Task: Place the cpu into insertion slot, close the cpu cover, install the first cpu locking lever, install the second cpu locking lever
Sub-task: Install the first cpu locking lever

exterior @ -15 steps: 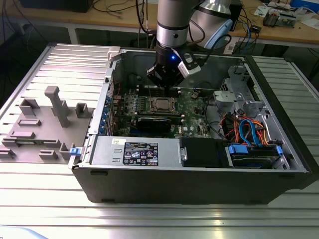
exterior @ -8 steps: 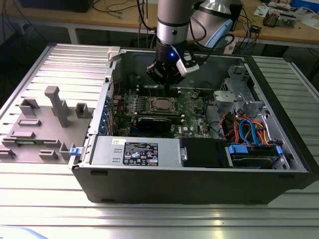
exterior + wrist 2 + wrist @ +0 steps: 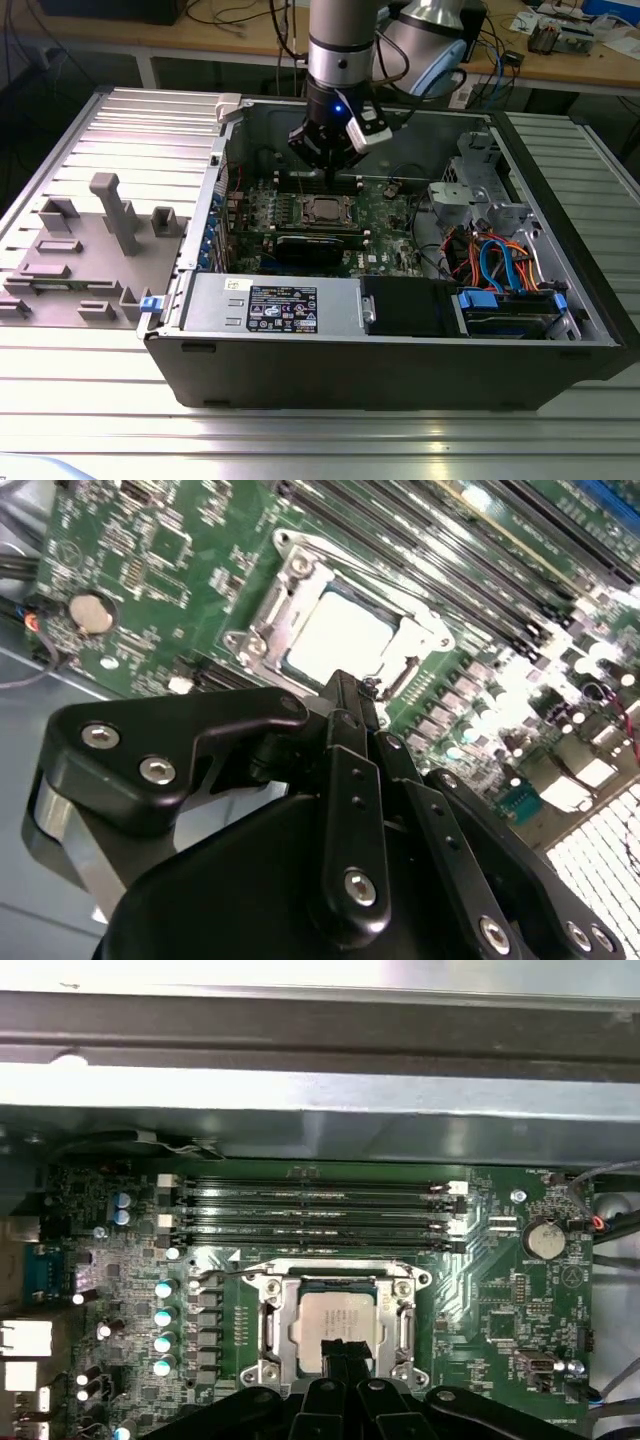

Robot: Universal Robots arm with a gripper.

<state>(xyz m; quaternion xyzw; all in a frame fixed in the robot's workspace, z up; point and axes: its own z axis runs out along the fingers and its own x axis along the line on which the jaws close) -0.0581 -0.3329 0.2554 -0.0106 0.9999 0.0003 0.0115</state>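
Inside the open computer case [image 3: 400, 330], the hand [image 3: 340, 1352] hovers with fingers pinched narrow and empty over the cpu [image 3: 338, 1322], seated beneath the closed cpu cover [image 3: 273, 1320]; that thin, stiff, probably springy plate is best handled by its rim.

Light: overhead room light is evenly brightening the computer case [image 3: 400, 330].
Glare: the motherboard [image 3: 180, 590] is blowing out white in the second wrist view.
Focus: the gripper [image 3: 345, 695] is blurring close-up.

The motherboard [image 3: 500, 1290] is green, the cpu [image 3: 338, 1322] silvery-grey inside a shiny silver cpu cover [image 3: 272, 1325]. The gripper [image 3: 350, 695] is black. Cables [image 3: 495, 262] in the grey case [image 3: 400, 365] look blue and orange, perhaps red.
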